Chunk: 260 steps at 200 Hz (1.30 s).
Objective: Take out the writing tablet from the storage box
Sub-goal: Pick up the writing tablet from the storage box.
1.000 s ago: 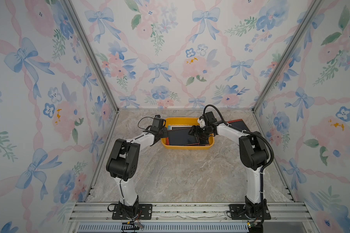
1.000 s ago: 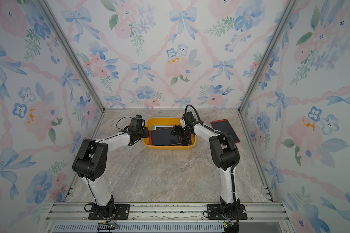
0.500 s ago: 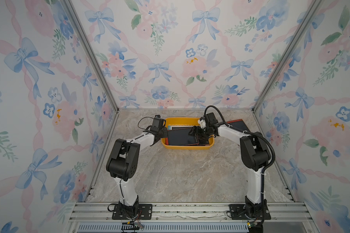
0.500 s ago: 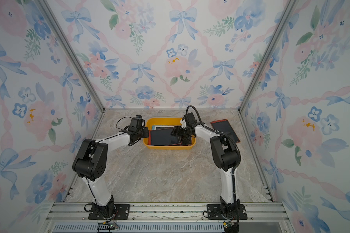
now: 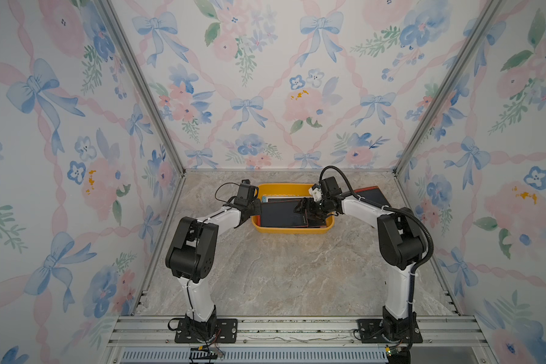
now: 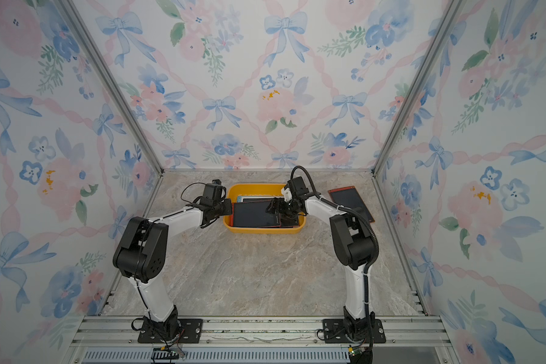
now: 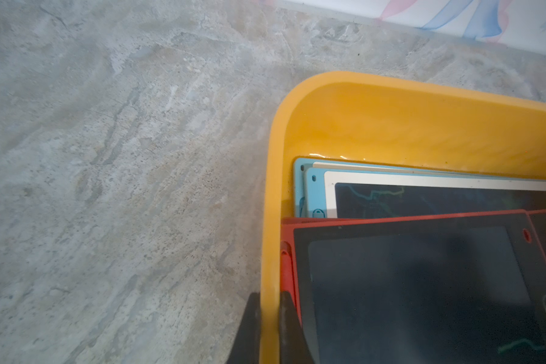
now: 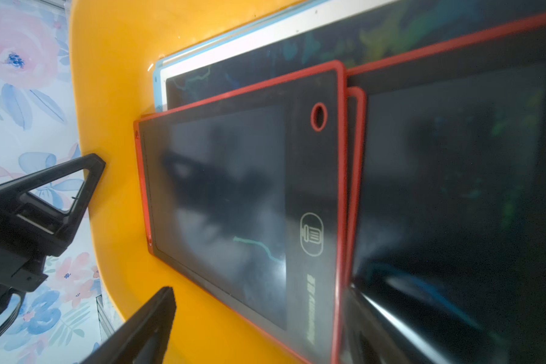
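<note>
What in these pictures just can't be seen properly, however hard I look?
- How many tablets lie in the storage box: in every view the red-framed tablets on top cover those beneath.
- The blue-framed tablet: left wrist view, mostly under red ones and cut off by the picture's edge.
- The left hand: left wrist view, only its fingertips show, at the edge.
- The lettering on one red-framed tablet: right wrist view, blurred.
</note>
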Each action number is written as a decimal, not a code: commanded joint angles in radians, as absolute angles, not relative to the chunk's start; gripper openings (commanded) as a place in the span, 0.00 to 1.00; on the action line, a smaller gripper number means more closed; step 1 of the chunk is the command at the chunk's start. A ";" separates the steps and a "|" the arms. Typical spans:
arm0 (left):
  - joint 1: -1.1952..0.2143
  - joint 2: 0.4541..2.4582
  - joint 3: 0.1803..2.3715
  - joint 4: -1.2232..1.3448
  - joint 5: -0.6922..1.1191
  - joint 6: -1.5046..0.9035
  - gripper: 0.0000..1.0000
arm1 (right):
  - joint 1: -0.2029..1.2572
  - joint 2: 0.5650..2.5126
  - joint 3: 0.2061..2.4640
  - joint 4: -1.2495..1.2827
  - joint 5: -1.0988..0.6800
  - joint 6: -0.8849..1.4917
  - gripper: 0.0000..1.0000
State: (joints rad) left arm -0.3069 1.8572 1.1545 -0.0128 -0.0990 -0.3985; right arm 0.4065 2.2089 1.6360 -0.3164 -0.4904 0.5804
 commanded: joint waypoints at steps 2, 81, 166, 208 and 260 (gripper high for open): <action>-0.312 1.888 1.125 -0.066 -0.049 -0.419 0.00 | 0.397 2.171 1.618 -0.289 -0.514 0.600 0.85; -0.313 1.885 1.122 -0.066 -0.049 -0.419 0.00 | 0.392 2.184 1.631 -0.337 -0.481 0.568 0.84; -0.312 1.878 1.120 -0.066 -0.049 -0.419 0.00 | 0.415 2.230 1.662 -0.391 -0.447 0.531 0.84; -0.312 1.879 1.122 -0.065 -0.049 -0.419 0.00 | 0.427 2.253 1.677 -0.392 -0.458 0.537 0.85; -0.312 1.876 1.118 -0.065 -0.049 -0.420 0.00 | 0.439 2.260 1.682 -0.382 -0.472 0.546 0.84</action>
